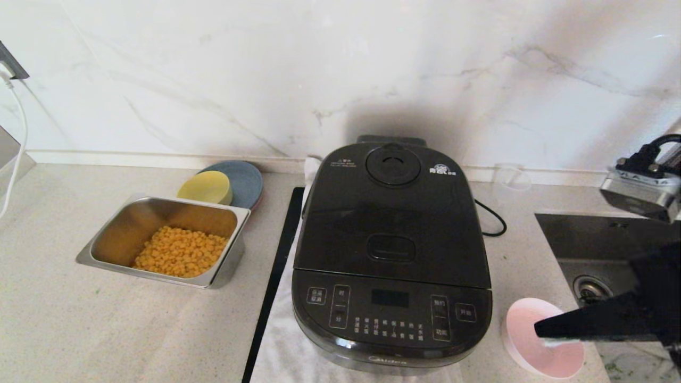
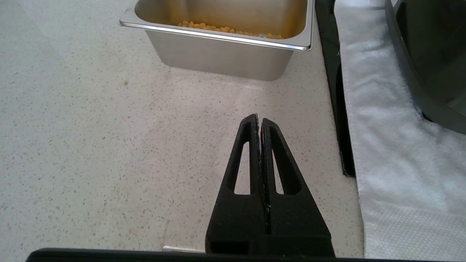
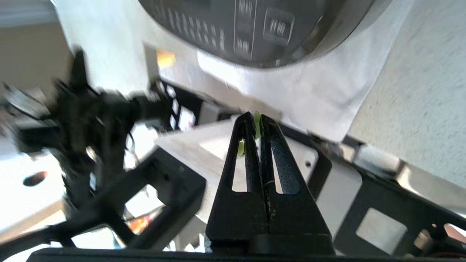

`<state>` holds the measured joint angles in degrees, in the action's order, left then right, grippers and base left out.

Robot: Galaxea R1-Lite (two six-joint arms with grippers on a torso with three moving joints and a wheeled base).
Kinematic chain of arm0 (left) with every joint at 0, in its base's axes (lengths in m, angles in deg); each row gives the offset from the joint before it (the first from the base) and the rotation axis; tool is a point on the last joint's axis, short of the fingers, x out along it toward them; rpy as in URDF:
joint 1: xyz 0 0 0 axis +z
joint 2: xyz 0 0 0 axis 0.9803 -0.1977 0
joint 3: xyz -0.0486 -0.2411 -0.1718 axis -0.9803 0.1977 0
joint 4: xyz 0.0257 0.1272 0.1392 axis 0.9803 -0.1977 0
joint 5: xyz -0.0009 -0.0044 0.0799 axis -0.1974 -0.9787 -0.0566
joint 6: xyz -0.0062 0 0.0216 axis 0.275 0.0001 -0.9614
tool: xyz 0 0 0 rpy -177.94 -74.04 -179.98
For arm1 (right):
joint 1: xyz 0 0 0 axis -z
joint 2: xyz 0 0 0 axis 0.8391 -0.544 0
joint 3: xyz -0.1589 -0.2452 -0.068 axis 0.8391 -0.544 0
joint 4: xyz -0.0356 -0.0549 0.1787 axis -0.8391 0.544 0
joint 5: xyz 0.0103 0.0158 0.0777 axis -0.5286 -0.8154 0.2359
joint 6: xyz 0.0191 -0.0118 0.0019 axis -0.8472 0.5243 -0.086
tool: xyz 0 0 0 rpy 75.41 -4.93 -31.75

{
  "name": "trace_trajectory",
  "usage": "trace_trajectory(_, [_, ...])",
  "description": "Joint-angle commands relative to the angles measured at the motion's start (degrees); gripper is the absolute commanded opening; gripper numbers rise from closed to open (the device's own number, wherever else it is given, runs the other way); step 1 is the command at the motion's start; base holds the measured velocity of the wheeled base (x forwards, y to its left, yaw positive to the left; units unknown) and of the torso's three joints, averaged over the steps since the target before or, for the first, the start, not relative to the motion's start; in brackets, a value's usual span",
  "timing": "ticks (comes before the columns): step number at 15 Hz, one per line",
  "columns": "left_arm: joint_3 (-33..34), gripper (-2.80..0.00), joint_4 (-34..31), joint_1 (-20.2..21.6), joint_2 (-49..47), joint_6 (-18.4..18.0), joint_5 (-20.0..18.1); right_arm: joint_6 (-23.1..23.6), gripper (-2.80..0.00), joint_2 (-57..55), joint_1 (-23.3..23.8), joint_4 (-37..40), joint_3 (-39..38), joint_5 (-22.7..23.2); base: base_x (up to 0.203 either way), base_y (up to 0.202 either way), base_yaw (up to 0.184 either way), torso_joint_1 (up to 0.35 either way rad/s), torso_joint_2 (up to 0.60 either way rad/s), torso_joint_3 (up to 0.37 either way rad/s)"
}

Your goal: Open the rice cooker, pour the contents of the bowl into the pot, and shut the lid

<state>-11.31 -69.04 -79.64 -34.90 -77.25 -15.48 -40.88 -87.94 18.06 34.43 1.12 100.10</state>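
The black rice cooker (image 1: 391, 255) stands in the middle of the counter with its lid (image 1: 392, 213) down, so the pot is hidden. To its right, near the front edge, sits the pale pink bowl (image 1: 553, 359); its inside looks bare. My right gripper (image 1: 538, 331) hovers over the bowl's rim, shut, with nothing held. A few green bits of the contents (image 3: 257, 122) cling between its tips in the right wrist view (image 3: 257, 118). My left gripper (image 2: 258, 118) is shut and empty, low over the counter in front of the steel tray.
A steel tray of corn (image 1: 159, 239) sits left of the cooker, with a yellow bowl (image 1: 205, 187) and blue plate (image 1: 245, 181) behind it. A white cloth (image 1: 287, 346) lies under the cooker. A sink (image 1: 590, 250) is on the right.
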Motion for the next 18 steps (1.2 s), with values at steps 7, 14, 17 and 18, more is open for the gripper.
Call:
trace_trajectory(7, [0.44, -2.80, 0.04, -0.01, 0.04, 0.01, 0.02, -0.09, -2.80, -7.58, -4.54, -1.07, -2.84, -0.16, 0.000, 0.000, 0.000, 0.000, 0.00, 0.000])
trace_trajectory(14, [0.44, -2.80, 0.04, -0.01, 0.04, 0.03, 0.02, -0.44, -2.80, -9.14, -6.28, -5.44, -4.88, -0.32, 0.000, 0.000, 0.000, 0.000, 0.00, 0.000])
trace_trajectory(17, [0.44, -2.80, 0.04, -0.01, 0.04, 0.03, 0.02, -0.53, -2.80, -9.81, -6.28, -5.53, -4.41, -0.41, 0.000, 0.000, 0.000, 0.000, 0.00, 0.000])
trace_trajectory(18, [0.44, -2.80, 0.04, -0.01, 0.04, -0.02, 0.02, -0.55, -2.80, -9.78, -6.19, -5.53, -4.15, -0.41, 0.000, 0.000, 0.000, 0.000, 0.00, 0.000])
